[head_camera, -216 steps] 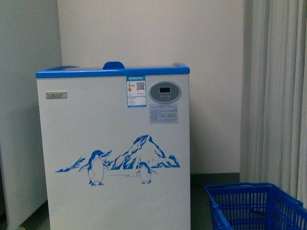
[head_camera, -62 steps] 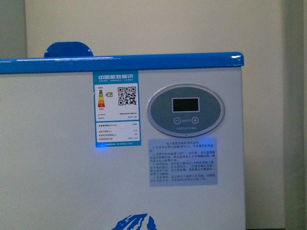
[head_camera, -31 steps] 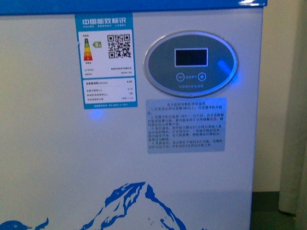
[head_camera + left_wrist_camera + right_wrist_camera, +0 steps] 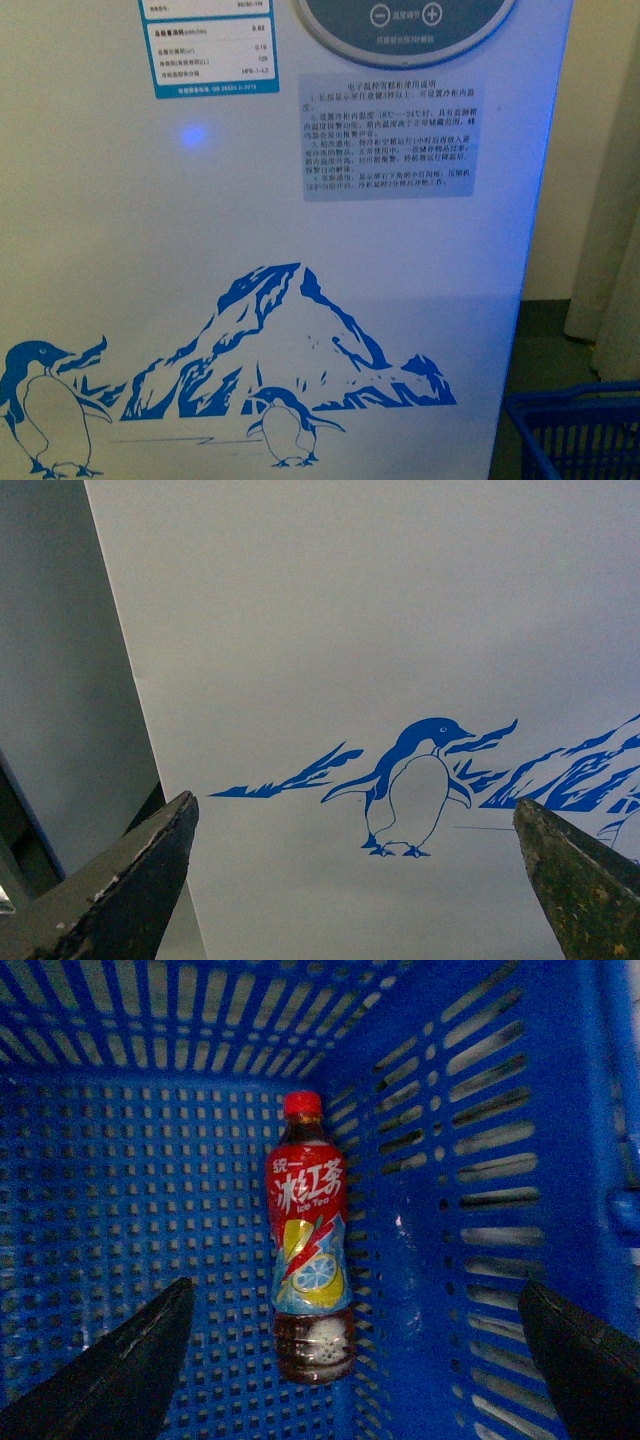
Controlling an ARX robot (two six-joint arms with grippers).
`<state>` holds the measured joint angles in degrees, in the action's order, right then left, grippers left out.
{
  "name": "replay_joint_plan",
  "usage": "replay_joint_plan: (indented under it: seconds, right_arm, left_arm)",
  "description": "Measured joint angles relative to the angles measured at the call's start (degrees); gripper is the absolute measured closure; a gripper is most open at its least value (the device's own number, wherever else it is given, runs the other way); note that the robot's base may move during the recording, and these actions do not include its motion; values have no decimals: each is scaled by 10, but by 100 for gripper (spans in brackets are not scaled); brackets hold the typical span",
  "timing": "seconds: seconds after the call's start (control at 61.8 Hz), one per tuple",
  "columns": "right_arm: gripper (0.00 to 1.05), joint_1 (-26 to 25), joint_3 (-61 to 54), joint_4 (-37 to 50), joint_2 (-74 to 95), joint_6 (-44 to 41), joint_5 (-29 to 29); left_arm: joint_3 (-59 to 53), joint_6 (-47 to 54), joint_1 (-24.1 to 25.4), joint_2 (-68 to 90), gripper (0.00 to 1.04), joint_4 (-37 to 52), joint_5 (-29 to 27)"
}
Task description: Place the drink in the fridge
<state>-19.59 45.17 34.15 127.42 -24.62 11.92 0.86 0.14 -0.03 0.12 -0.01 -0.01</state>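
The fridge [image 4: 200, 260] fills the front view: a white front wall with a blue penguin-and-mountain decal and the lower edge of the oval grey display panel [image 4: 405, 30]. My left gripper [image 4: 355, 825] is open and empty, facing the fridge's front [image 4: 380, 630] near a penguin. The drink [image 4: 309, 1235], a bottle with a red cap, red label and brown liquid, lies on the floor of the blue mesh basket [image 4: 120, 1190] against its side wall. My right gripper [image 4: 355, 1305] is open above the basket, its fingers wide on either side of the bottle's bottom end.
A corner of the blue basket [image 4: 575, 430] shows low at the right of the fridge in the front view. A pale wall and a curtain [image 4: 610, 200] stand right of the fridge. A grey wall [image 4: 50, 660] lies beside the fridge's left edge.
The front view has closed in on the fridge and dropped lower: the blue rim left the picture, the display panel slid to the top edge, and the penguins and the basket corner came into view.
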Motion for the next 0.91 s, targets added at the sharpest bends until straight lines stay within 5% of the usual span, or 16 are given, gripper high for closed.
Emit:
replay_joint_plan:
  seconds: [0.421, 0.906]
  right_arm:
    - [7, 0, 185, 52, 313, -53, 67]
    - [7, -43, 320, 27, 428, -65, 101]
  left_arm:
    - [0, 0, 0, 0, 8, 0, 0]
    - [0, 0, 0, 0, 8, 0, 0]
